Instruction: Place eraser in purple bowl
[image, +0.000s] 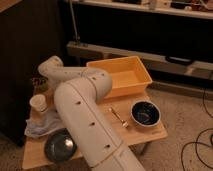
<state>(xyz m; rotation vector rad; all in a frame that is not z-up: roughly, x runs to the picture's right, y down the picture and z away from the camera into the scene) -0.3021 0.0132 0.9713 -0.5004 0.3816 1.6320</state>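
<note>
Wooden tabletop carries everything here, with the robot's thick white arm rising from the bottom edge and covering much of its middle. At the elbow the arm bends back to the left, ending low over the back left corner of the tabletop. The tool sits there hidden behind the arm, just beyond the paper cup; I cannot tell whether it is wide, narrow or holding anything.

The purple bowl stands upright near the right front corner, glossy and dark inside with a thin pale rim, well apart from the tool. Just to its left a slim pale stick lies on the wood at a slant. The eraser cannot be made out from this view.

A yellow bin rests at the back, touching the arm's elbow in the view. A crumpled white cloth lies below the cup, and a dull grey bowl sits at the front left, beside the arm.
</note>
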